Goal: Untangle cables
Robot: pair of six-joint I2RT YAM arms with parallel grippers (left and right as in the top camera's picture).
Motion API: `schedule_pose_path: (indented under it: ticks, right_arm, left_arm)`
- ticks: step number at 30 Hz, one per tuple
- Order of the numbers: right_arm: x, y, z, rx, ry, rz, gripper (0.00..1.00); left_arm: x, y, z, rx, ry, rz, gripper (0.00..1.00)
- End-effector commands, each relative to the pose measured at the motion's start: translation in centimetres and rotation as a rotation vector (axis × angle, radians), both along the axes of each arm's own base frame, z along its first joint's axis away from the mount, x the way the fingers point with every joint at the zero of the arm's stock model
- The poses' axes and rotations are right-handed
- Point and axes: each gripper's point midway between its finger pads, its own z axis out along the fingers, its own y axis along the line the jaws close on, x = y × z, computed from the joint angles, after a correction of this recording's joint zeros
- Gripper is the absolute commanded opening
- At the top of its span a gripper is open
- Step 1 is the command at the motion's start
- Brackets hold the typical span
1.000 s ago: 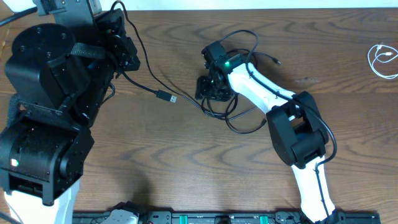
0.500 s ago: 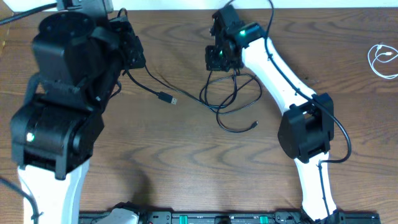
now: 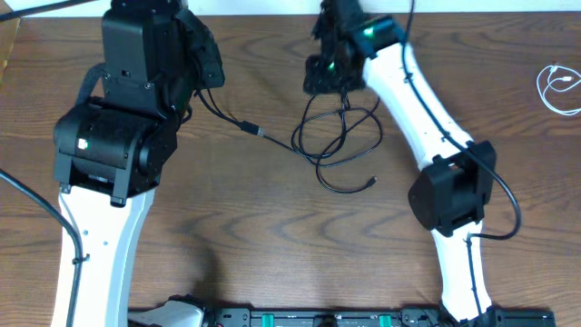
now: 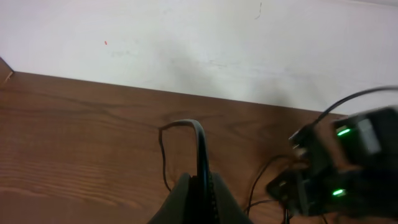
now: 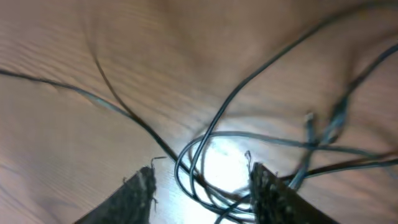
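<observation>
Overhead view: the left gripper (image 3: 201,65) sits near the far edge of the wooden table (image 3: 227,236), and its fingers are hidden under the arm's black body. A black cable (image 3: 227,116) leaves it and slants towards the middle, past a small plug (image 3: 253,130), into the black loops (image 3: 338,136) lying just below the right gripper (image 3: 325,77). That gripper hangs over the top of the loops, and from above I cannot tell whether it touches them. A free plug end (image 3: 373,182) lies at the near side of the loops. The white cable (image 3: 556,86) lies coiled well apart from them, at the table's right edge.

Left wrist view: the left gripper (image 4: 199,186) has its fingers pressed together on the black cable (image 4: 199,140), which rises from between them in an arch and drops to the table (image 4: 81,149). A white wall (image 4: 186,43) stands beyond. The right gripper (image 4: 333,165) shows blurred at the right, with green lights on it and cable strands beneath.

Right wrist view: the picture is blurred. The right gripper (image 5: 202,171) has its fingers (image 5: 140,190) standing apart, one low left and one low right. The black loops (image 5: 205,149) cross in the gap between them over the table (image 5: 74,50). Neither finger pinches a strand, and whether any strand brushes a finger I cannot tell
</observation>
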Motion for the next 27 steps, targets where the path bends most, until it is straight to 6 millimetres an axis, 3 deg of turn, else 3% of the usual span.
schedule_pose_path:
  ticks: [1, 6, 10, 14, 23, 27]
  right_arm:
    - [-2.2, 1.1, -3.6, 0.028, 0.108, 0.013, 0.52]
    - [-3.2, 2.1, -7.0, 0.126, 0.149, 0.081, 0.58]
    - [-4.2, 2.7, -9.7, 0.314, 0.189, 0.136, 0.62]
    - [-4.3, 3.4, -11.0, 0.377, 0.169, 0.136, 0.63]
    - [-4.2, 6.1, -13.3, 0.382, 0.14, 0.01, 0.49]
    - [-3.5, 6.9, -13.3, 0.365, 0.094, -0.03, 0.4]
  left_arm:
    - [-0.2, 0.7, 0.4, -0.004, -0.013, 0.027, 0.08]
    - [-0.3, 0.7, 0.2, -0.004, -0.001, 0.029, 0.08]
    - [-0.4, 0.7, 0.0, -0.005, 0.006, 0.03, 0.08]
    - [-0.4, 0.7, 0.0, -0.005, 0.006, 0.03, 0.08]
    - [-0.5, 0.7, -0.2, -0.015, 0.014, 0.037, 0.08]
    - [-0.6, 0.8, -0.5, -0.011, 0.026, 0.038, 0.08]
